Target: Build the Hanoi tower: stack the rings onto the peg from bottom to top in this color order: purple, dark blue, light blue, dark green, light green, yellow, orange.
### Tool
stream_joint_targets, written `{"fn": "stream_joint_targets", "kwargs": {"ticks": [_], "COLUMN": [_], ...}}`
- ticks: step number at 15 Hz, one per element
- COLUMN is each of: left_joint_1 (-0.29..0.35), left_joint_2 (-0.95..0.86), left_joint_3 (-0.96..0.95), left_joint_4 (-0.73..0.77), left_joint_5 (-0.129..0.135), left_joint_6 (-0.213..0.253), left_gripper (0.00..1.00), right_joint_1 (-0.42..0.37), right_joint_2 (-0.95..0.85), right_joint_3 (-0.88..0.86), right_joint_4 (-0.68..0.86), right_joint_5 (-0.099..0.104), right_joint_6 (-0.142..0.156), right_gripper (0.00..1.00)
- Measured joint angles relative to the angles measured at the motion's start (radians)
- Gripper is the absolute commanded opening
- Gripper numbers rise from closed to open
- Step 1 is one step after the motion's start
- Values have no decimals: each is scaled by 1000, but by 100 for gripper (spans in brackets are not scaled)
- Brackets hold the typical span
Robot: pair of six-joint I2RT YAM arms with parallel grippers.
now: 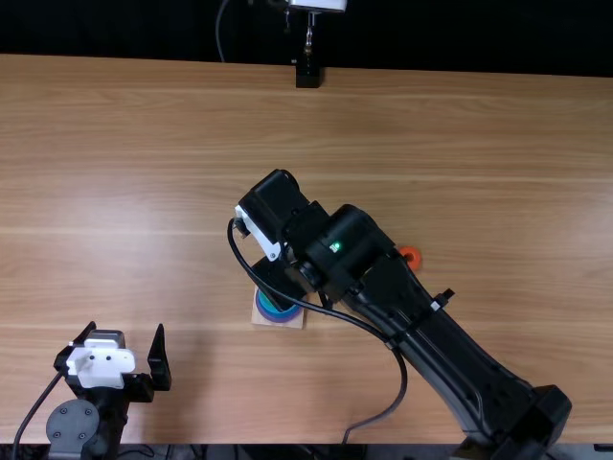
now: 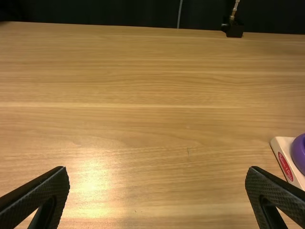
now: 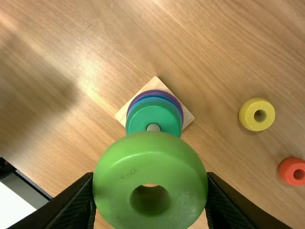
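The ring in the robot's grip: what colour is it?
Light green; the right wrist view shows it best.

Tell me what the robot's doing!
The robot's right hand holds a thick light green ring near a square wooden base. Stacked on the base are a purple ring, blue rings and a dark green ring. A small yellow ring and an orange ring lie on the table. The left hand is open and empty.
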Motion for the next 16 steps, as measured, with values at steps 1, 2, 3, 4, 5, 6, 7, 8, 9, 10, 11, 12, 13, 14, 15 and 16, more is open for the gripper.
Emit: {"fn": "stream_joint_targets", "kwargs": {"ticks": [1,2,3,4,5,6,7,8,9,10,11,12,13,14,15,16], "left_joint_1": [0,0,0,0,0,0,0,0,0,0,0,0,0,0,0,0], "left_joint_2": [0,0,0,0,0,0,0,0,0,0,0,0,0,0,0,0], "left_joint_3": [0,0,0,0,0,0,0,0,0,0,0,0,0,0,0,0], "left_joint_4": [0,0,0,0,0,0,0,0,0,0,0,0,0,0,0,0], "left_joint_5": [0,0,0,0,0,0,0,0,0,0,0,0,0,0,0,0], "left_joint_6": [0,0,0,0,0,0,0,0,0,0,0,0,0,0,0,0], "left_gripper": [100,100,100,100,100,100,100,100,100,100,100,100,100,100,100,100], "right_joint_1": [0,0,0,0,0,0,0,0,0,0,0,0,0,0,0,-3], "right_joint_2": [19,40,50,51,51,51,51,51,51,51,51,51,51,51,51,51], "right_joint_3": [0,0,-1,-1,-1,-1,-1,-1,-1,-1,-1,-1,6,23,37,41], "right_joint_4": [-2,-3,-3,-2,-3,-10,-14,-10,-1,3,5,5,5,8,21,57], "right_joint_5": [0,0,1,0,0,1,1,5,7,8,8,8,8,8,8,9], "right_joint_6": [0,0,0,0,0,0,0,1,0,1,0,1,0,0,1,2], "right_gripper": [0,0,0,2,74,100,100,100,100,100,100,100,100,100,100,100]}}
